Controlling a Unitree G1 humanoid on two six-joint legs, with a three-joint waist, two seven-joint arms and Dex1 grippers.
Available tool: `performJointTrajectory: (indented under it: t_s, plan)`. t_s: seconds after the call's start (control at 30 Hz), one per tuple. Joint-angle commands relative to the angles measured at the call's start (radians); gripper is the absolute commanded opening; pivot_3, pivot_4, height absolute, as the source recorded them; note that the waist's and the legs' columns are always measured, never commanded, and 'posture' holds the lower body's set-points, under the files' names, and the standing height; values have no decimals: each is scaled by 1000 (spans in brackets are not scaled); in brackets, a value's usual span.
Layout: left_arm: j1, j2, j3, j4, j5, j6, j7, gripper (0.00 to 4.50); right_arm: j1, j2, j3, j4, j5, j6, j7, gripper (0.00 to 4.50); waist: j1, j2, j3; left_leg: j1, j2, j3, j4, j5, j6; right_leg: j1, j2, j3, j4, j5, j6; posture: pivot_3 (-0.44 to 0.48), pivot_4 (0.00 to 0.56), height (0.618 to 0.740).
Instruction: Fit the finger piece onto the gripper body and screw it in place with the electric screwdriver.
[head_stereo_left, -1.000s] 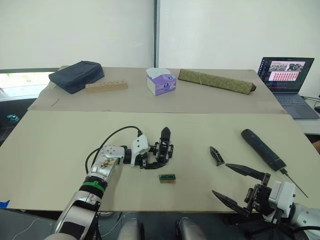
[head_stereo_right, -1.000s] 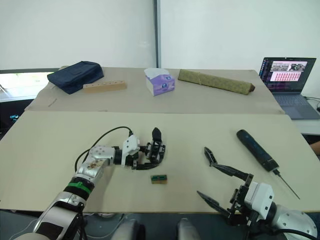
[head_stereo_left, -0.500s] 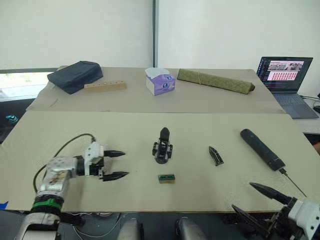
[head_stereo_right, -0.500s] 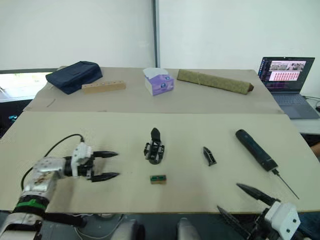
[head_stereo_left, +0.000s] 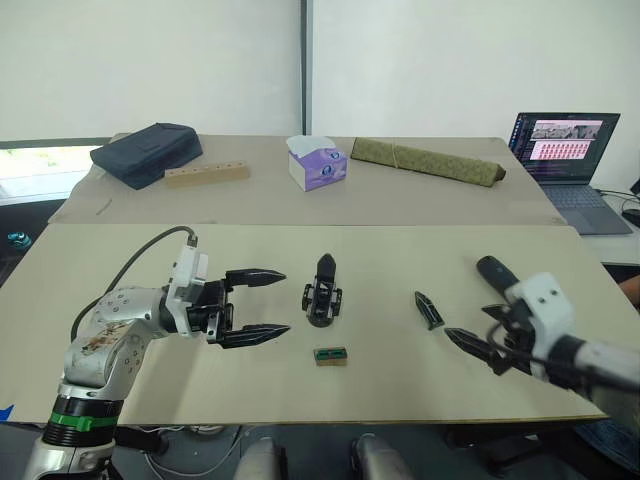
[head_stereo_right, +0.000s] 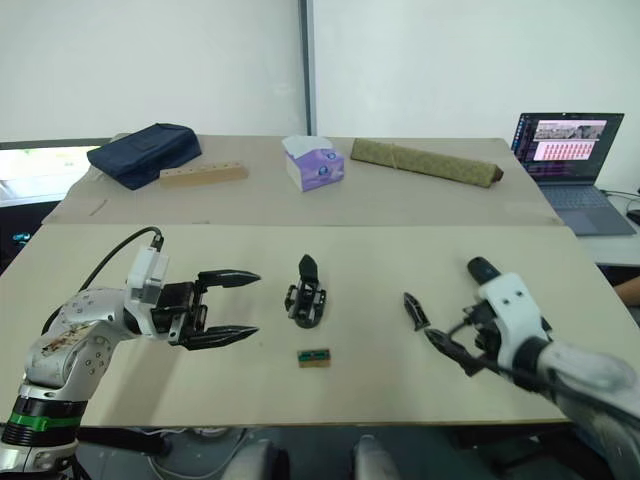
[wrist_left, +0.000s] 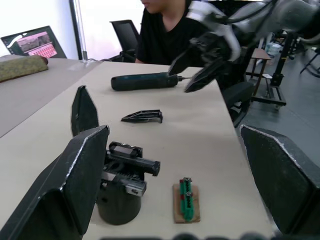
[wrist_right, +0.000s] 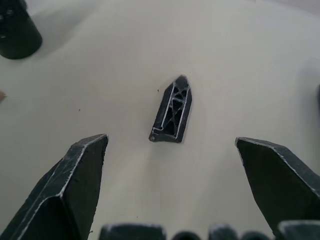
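Nothing is assembled yet, as far as I can see. The gripper body (head_stereo_left: 322, 297) stands alone mid-table, its one finger pointing up. The finger piece (head_stereo_left: 429, 309) lies flat to its right, well apart from it and untouched. The screwdriver (wrist_left: 145, 81) lies further right, on the table. The right gripper (head_stereo_left: 478, 345) hovers just near of the finger piece, fingers spread, lined up on it. The left gripper (head_stereo_left: 262, 304) is spread too, empty, just left of the body. A small green block (head_stereo_left: 331, 355) sits near the body. Picking up, fitting and screwing all remain.
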Motion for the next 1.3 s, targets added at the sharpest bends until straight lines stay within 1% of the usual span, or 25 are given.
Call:
performJointTrajectory:
  t_s: [0.03, 0.1, 0.2, 0.27, 0.37, 0.47, 0.67, 0.7, 0.73, 0.8, 0.87, 0.93, 0.97, 1.03, 1.07, 1.1, 1.17, 1.23, 1.27, 1.3]
  plan:
    - [-9, -3, 5, -30, 9, -17, 17, 4423, -147, 31, 64, 90, 34, 188, -54, 4500, 0, -1, 0, 0, 0, 0, 0, 0, 0, 0, 0, 0, 0, 0, 0, 0, 150, 740]
    - [11, 5, 2, -40, 33, -34, 29, 4423, -245, 55, 158, 142, 1, 248, -62, 4500, 2, 0, 0, -2, -1, 0, 0, 0, 0, -1, 0, 0, -1, 0, 1, 0, 150, 740]
    - [43, 2, 10, -65, 48, -50, 51, 4423, -337, 106, 237, 200, -51, 293, -93, 4500, 1, -1, 0, -3, -1, 0, 0, 0, 1, -1, -1, 0, -3, 1, 2, 0, 150, 740]
    - [52, -7, 17, -76, 54, -68, 71, 4423, -369, 124, 275, 228, -88, 300, -104, 4500, 2, -1, 0, -4, -1, 1, 0, -1, 1, -2, -1, 0, -4, 1, 2, 0, 150, 740]
    - [60, -14, 21, -94, 49, -68, 99, 4423, -382, 149, 328, 261, -143, 289, -108, 4500, 3, -1, 0, -4, -1, 1, 1, -1, 1, -1, -2, 0, -4, 2, 3, 0, 150, 740]
    - [70, -10, 24, -109, 44, -62, 109, 4500, -373, 152, 359, 261, -178, 301, -97, 3645, 1, -3, 0, -4, -1, 1, 2, -1, 1, 0, -2, 0, -4, 2, 4, 0, 150, 740]
    - [76, -1, 35, -114, 34, -51, 114, 4500, -359, 157, 351, 248, -222, 315, -74, 1595, 1, -3, 0, -3, -1, 1, 1, -1, 1, 0, -2, 0, -4, 2, 4, 0, 150, 740]
    - [73, -2, 36, -113, 31, -47, 115, 4500, -355, 158, 346, 247, -230, 307, -71, 1200, 1, -3, 0, -3, -1, 1, 1, -1, 1, 0, -2, 0, -4, 2, 4, 0, 150, 740]
    - [70, -6, 39, -114, 18, -35, 119, 4500, -348, 158, 336, 244, -244, 289, -74, 1127, 2, -3, 0, -3, -1, 1, 1, -1, 1, 0, -2, 0, -4, 2, 4, 0, 150, 740]
    - [63, -13, 48, -120, -12, -15, 127, 4500, -332, 155, 317, 230, -260, 250, -69, 1129, 3, -3, 0, -3, -1, 1, 1, -1, 1, 0, -2, 0, -4, 2, 4, 0, 150, 740]
    - [39, -29, 80, -133, -88, 54, 193, 4500, -293, 162, 253, 162, -256, 105, -15, 1129, 5, -4, 0, -3, -1, 1, 2, -1, 1, 0, -2, 0, -4, 2, 4, 0, 150, 740]
    - [4, -45, 112, -143, -165, 140, 291, 4500, -252, 167, 200, 77, -282, -72, 28, 1129, 3, -3, 2, -5, -1, 0, 2, -1, 1, -1, -2, 0, -4, 1, 5, 0, 150, 740]
    - [-23, -63, 128, -146, -209, 191, 368, 4500, -235, 168, 189, 42, -328, -200, 42, 1129, 2, -3, 2, -5, -1, 0, 2, -1, 1, -2, -2, 0, -4, 1, 7, 0, 150, 740]
    - [-66, -91, 149, -151, -276, 266, 476, 4500, -221, 173, 187, 4, -389, -352, 57, 1129, -1, -2, 3, -5, -1, -1, 2, -1, 1, -2, -2, 0, -4, -1, 13, 0, 150, 740]
    - [-101, -123, 154, -151, -314, 296, 545, 4500, -242, 191, 205, -17, -426, -432, 51, 1129, -4, -2, 3, -5, -1, -1, 2, -1, 1, -1, -2, 0, -4, -1, 14, 0, 150, 740]
    - [-155, -184, 148, -145, -350, 313, 638, 4500, -290, 217, 256, -38, -476, -503, 38, 1129, -6, -3, 3, -4, -1, -1, 2, -1, 1, -1, -2, 0, -4, -1, 14, 0, 150, 740]
    - [-231, -271, 134, -137, -397, 344, 757, 4500, -363, 267, 331, -54, -546, -586, 16, 1129, -6, -4, 4, -4, -1, -2, 2, -1, 1, -1, -2, 0, -4, -1, 14, 0, 150, 740]
    - [-268, -323, 122, -133, -411, 369, 808, 4500, -408, 312, 381, -46, -603, -609, -6, 1129, -5, -5, 4, -4, -1, -2, 3, 0, 1, -1, -1, 0, -3, 0, 13, 0, 150, 740]
    - [-282, -350, 114, -128, -410, 371, 832, 4500, -429, 331, 410, -42, -640, -625, -18, 1129, -5, -5, 4, -4, -2, -3, 2, 0, 1, -1, -1, 0, -3, 3, 8, 0, 150, 740]
    - [-293, -379, 112, -122, -419, 368, 858, 4500, -444, 345, 436, -39, -676, -635, -27, 1129, -3, -5, 4, -4, -2, -3, 1, -1, 1, -1, -1, 0, -3, 4, 7, 0, 150, 740]
